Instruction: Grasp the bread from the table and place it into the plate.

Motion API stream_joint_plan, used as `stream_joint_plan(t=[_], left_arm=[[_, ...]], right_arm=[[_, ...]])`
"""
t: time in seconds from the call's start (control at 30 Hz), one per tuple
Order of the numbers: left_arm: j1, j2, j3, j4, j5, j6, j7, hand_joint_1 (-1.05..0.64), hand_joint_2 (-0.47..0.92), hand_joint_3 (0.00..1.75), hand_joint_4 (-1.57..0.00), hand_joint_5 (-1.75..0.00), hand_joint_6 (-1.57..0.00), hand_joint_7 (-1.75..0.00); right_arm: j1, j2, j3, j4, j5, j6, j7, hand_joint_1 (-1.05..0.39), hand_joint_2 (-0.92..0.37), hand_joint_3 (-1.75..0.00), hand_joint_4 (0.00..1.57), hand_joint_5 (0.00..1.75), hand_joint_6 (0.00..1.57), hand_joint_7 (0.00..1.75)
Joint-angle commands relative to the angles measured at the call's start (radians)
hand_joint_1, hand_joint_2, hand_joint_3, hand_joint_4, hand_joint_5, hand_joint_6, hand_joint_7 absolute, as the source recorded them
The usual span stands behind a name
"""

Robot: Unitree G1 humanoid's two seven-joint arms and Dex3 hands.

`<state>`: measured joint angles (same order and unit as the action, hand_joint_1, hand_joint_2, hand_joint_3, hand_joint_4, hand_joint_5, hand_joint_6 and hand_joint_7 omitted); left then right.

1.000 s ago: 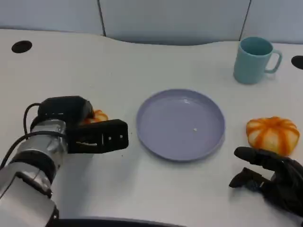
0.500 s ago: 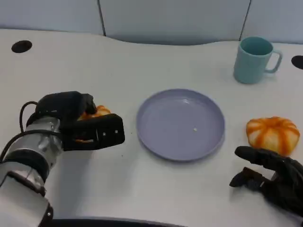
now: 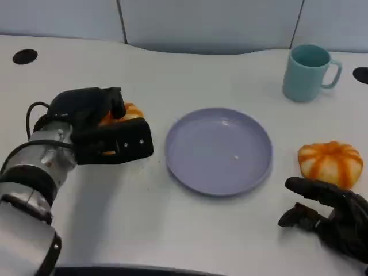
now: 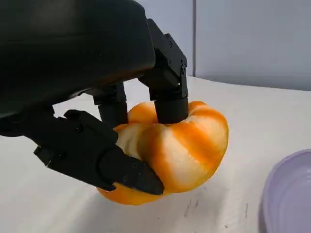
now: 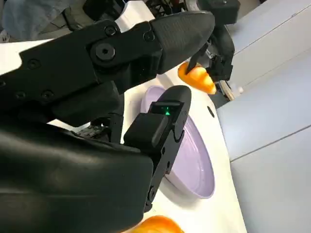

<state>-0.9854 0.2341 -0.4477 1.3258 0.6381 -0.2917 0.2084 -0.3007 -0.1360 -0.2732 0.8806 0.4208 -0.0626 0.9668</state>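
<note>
So the left hand [image 3: 106, 135] has its black fingers wrapped around an orange-and-cream striped bread roll [image 3: 123, 114], sitting left of the plate [image 3: 219, 150] and not over it yet. From the left wrist camera you get a good look: fingers [image 4: 167, 85] come down over the top of the roll [image 4: 180, 145] and the thumb presses in from the side, so it's properly gripped. The bottom of the roll is clear of the white table [image 3: 172, 230], lifted a little way up off it.

The plate is a lavender round one in the middle of the table, with just a tiny speck on it. There's a second striped roll [image 3: 329, 163] to the right of the plate, lying on the table on its own.

The right hand [image 3: 325, 215] rests low near the front edge, just in front of that second roll, fingers apart and holding nothing. A teal mug [image 3: 307, 72] stands at the back right, well away from everything.
</note>
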Motion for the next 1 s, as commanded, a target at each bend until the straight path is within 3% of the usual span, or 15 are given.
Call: stream_joint_plan(t=[0.03, 0.37, 1.0], left_arm=[[-0.049, -0.002, 0.005, -0.021, -0.007, -0.045, 0.01, -0.17, 0.74, 0.74, -0.83, -1.75, -0.67, -1.75], [-0.091, -0.037, -0.039, -0.035, 0.031, -0.09, 0.025, -0.19, 0.7, 0.9, -0.83, -1.75, -0.67, -1.75], [-0.113, -0.132, -0.092, -0.039, 0.061, -0.144, 0.038, -0.23, 0.66, 0.96, -0.87, -1.75, -0.68, -1.75]], right_arm=[[0.01, -0.005, 0.002, 0.02, -0.008, 0.008, -0.008, -0.41, -0.92, -0.09, 0.55, 1.16, 0.95, 0.02], [0.014, -0.002, 0.009, 0.013, -0.015, 0.001, -0.017, -0.4, -0.92, -0.1, 0.55, 1.16, 0.95, 0.02], [0.014, 0.003, 0.016, 0.01, -0.011, 0.006, -0.01, -0.41, -0.92, -0.11, 0.51, 1.17, 0.93, 0.02]])
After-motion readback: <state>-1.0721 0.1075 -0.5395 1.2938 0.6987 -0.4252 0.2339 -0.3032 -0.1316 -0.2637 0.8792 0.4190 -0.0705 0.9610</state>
